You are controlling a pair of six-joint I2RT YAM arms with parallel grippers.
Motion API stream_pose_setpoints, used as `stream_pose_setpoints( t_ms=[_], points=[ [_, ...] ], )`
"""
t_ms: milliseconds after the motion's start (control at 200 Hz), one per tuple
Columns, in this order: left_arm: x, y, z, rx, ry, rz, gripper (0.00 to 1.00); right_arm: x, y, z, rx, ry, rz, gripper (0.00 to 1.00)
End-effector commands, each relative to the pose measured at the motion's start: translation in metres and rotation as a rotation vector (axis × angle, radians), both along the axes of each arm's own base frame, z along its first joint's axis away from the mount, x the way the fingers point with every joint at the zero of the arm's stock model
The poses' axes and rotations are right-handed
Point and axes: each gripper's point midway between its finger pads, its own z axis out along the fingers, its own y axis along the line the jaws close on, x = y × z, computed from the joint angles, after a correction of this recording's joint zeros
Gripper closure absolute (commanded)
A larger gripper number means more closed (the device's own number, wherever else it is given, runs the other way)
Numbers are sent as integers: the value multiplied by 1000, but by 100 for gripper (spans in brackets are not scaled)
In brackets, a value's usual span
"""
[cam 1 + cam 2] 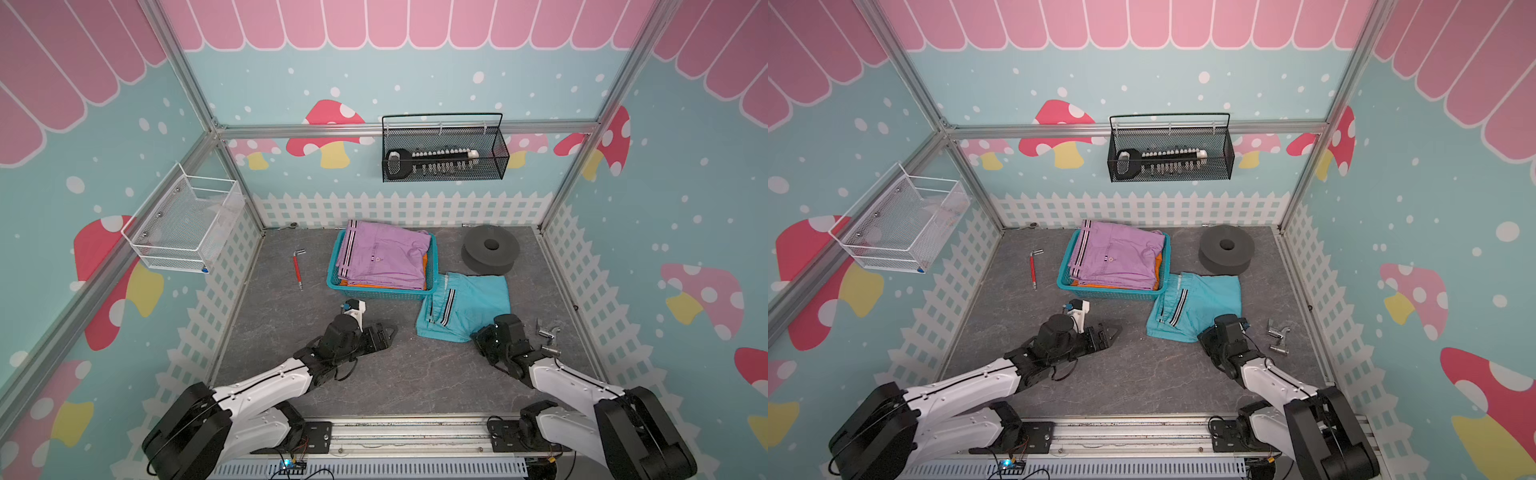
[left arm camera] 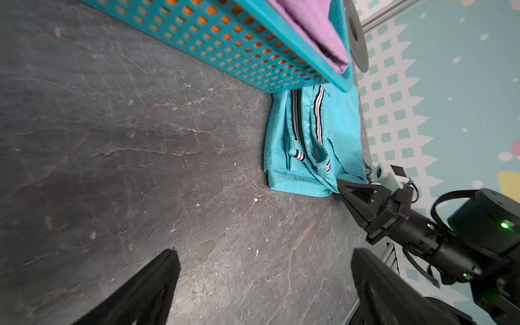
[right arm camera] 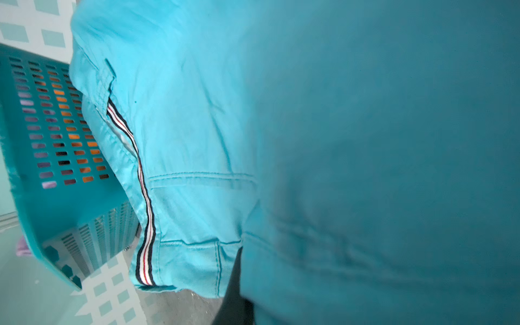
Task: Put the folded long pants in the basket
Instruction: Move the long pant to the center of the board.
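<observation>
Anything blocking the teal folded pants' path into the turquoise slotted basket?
Nothing visible in between: the teal folded pants lie beside a corner of the turquoise slotted plastic basket, right gripper shut on their near edge. The folded lilac pants fill the basket to its rim, so the teal pair must go on top.

Teal pants (image 3: 197, 112) fill my view, covering most of my dark finger (image 3: 235, 292); the turquoise basket (image 3: 64, 202) sits just beside.
</observation>
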Motion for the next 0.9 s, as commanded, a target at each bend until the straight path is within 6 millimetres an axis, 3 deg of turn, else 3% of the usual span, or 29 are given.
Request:
stream_pose_setpoints(
  t_ms=[0, 205, 365, 530, 550, 705, 891],
  points=[
    [13, -19, 19, -62, -68, -58, 1, -39, 5, -19, -27, 108, 53, 100],
    [18, -40, -2, -57, -26, -141, 2, -69, 15, -19, -11, 111, 142, 100],
    [28, -44, -22, -14, 13, -132, 2, -91, 18, -20, 33, 87, 207, 100],
    [28, -54, -37, -20, 57, -171, 3, -93, 22, 3, 79, -19, 241, 100],
    [28, -54, -39, -17, 61, -176, 3, -96, 20, -5, 76, -12, 241, 100],
    [29, -57, -52, -3, 85, -188, 3, -99, 34, -4, 145, -67, 319, 100],
    [33, -63, -56, -1, 94, -204, 3, -113, 31, -16, 99, 7, 371, 100]
  ],
)
